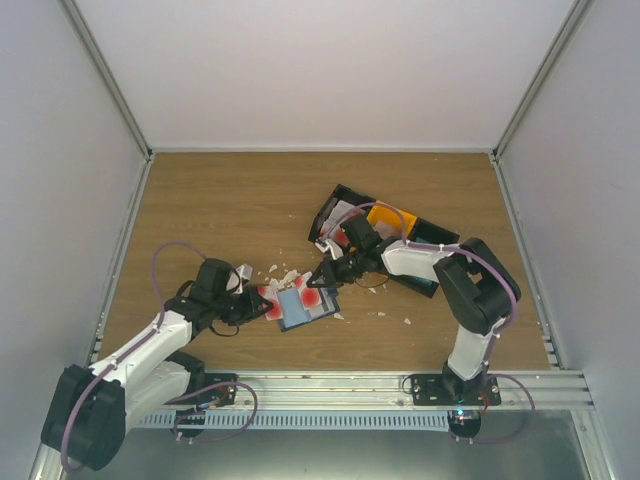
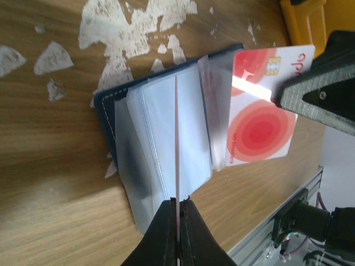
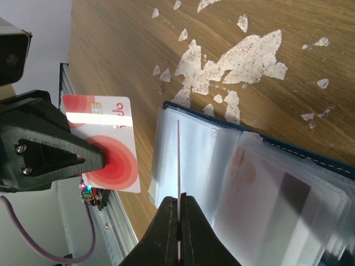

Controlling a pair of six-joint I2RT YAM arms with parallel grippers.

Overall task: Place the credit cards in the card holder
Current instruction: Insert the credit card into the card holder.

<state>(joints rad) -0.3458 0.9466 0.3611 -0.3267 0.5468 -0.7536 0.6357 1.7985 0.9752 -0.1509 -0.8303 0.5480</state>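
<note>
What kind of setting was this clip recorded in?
Probably a lab robot test cell: plain white walls on aluminium framing, a wood-look tabletop, left arm and right arm bolted to a metal rail.

Bare white patches mark the wooden bench (image 1: 230, 200) at centre; black and orange tray boxes (image 1: 393, 222) sit right of centre.

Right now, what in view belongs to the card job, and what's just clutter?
Job:
- card holder, lying open
- left card, pinched in the left gripper
- right card, pinched in the right gripper

Lying about:
- black tray
- orange box
</note>
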